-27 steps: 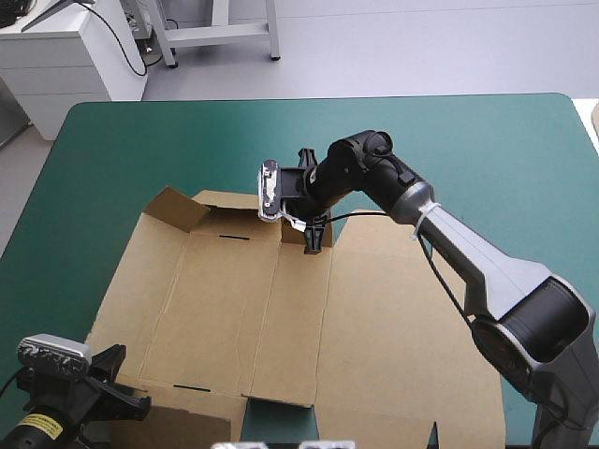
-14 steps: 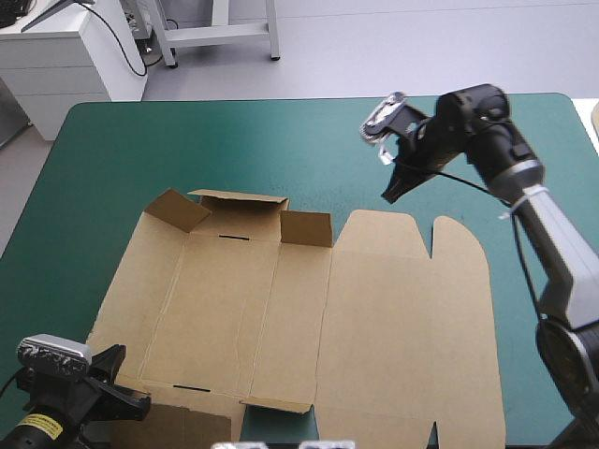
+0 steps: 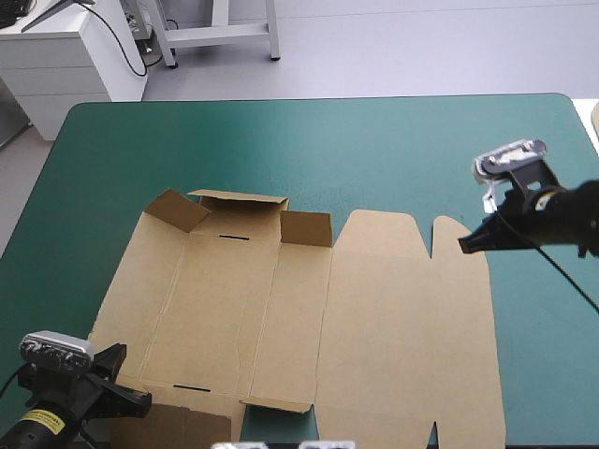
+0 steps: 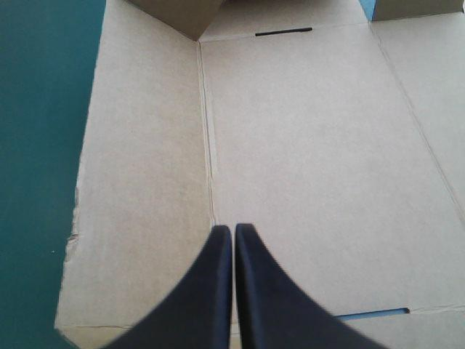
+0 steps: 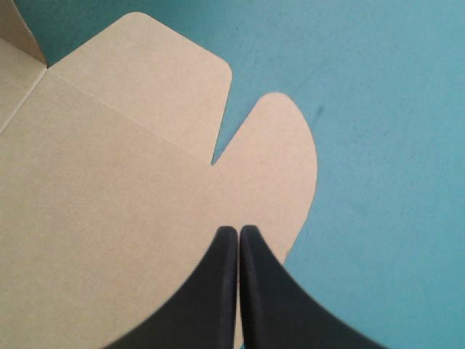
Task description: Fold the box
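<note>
Box (image 3: 374,318) spread; right gripper (image 3: 466,246) (pinched) above its rounded tab (image 3: 447,236)

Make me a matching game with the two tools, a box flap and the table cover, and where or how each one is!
Things:
1. left tool
2. right tool
3. far left flap
4. table cover

Place, colour or state:
A. teal-green
B. by the rounded tab of the box
C. raised
D. over the box's near left part

Pairs: 1-D, 2-B, 3-C, 4-A
</note>
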